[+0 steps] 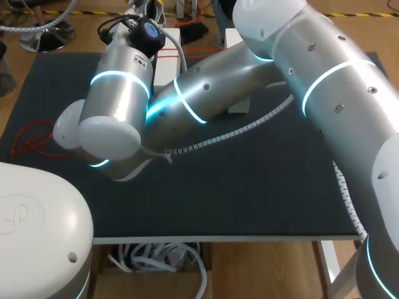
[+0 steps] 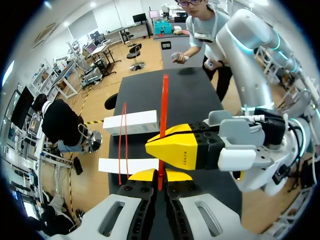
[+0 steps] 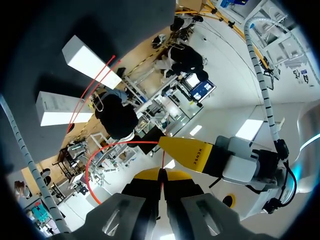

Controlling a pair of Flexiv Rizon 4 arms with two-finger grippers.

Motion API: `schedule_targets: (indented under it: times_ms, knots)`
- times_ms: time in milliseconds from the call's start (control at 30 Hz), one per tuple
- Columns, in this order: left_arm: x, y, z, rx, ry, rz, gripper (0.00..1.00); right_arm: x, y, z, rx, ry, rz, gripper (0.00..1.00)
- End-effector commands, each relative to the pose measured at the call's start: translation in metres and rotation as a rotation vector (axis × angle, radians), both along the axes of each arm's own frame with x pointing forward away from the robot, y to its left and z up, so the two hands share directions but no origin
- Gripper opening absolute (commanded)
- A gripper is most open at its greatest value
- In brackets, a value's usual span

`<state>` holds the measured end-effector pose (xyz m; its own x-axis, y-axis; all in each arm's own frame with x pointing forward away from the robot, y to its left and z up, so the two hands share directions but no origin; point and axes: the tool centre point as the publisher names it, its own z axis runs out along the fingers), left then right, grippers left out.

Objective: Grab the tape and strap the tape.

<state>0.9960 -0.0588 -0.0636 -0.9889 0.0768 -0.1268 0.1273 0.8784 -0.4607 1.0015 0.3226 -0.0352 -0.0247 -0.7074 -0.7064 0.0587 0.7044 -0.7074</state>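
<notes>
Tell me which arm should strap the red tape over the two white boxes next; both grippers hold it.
Left, probably. The left gripper is shut on the red tape, which runs straight ahead past both white boxes. The right gripper grips it too, but the boxes lie off to its side.

Finish noted: the table top has a dark, matt, cloth-like covering. The left arm and right arm have satin silver metal shells with glossy white plastic caps. The red tape is thin, smooth plastic. The white boxes are matt card. The left gripper has smooth yellow plastic tips.
</notes>
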Motion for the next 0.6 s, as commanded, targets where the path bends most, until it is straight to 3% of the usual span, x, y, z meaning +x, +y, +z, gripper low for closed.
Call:
schedule_targets:
  times_ms: [33, 233, 267, 333, 367, 600]
  knots:
    - [0.000, -0.001, 0.001, 0.003, 0.002, -0.001, 0.00, 0.000, 0.003, 0.001, -0.001, 0.003, -0.003, 0.00]
    - [0.000, -0.001, 0.001, 0.003, 0.002, -0.001, 0.00, -0.002, 0.002, 0.004, 0.005, 0.000, 0.009, 0.00]
    - [0.000, -0.001, 0.001, 0.003, 0.002, -0.001, 0.00, -0.002, 0.001, 0.004, 0.008, 0.001, 0.010, 0.10]
    - [0.000, -0.001, 0.001, 0.003, 0.002, -0.001, 0.00, -0.003, -0.001, 0.006, 0.015, 0.002, 0.010, 0.20]
    - [0.000, -0.001, 0.001, 0.003, 0.002, -0.001, 0.00, -0.004, -0.002, 0.007, 0.016, 0.002, 0.010, 0.33]
    - [0.000, -0.001, 0.001, 0.003, 0.002, -0.001, 0.00, -0.011, -0.008, 0.012, 0.038, 0.015, 0.009, 0.30]
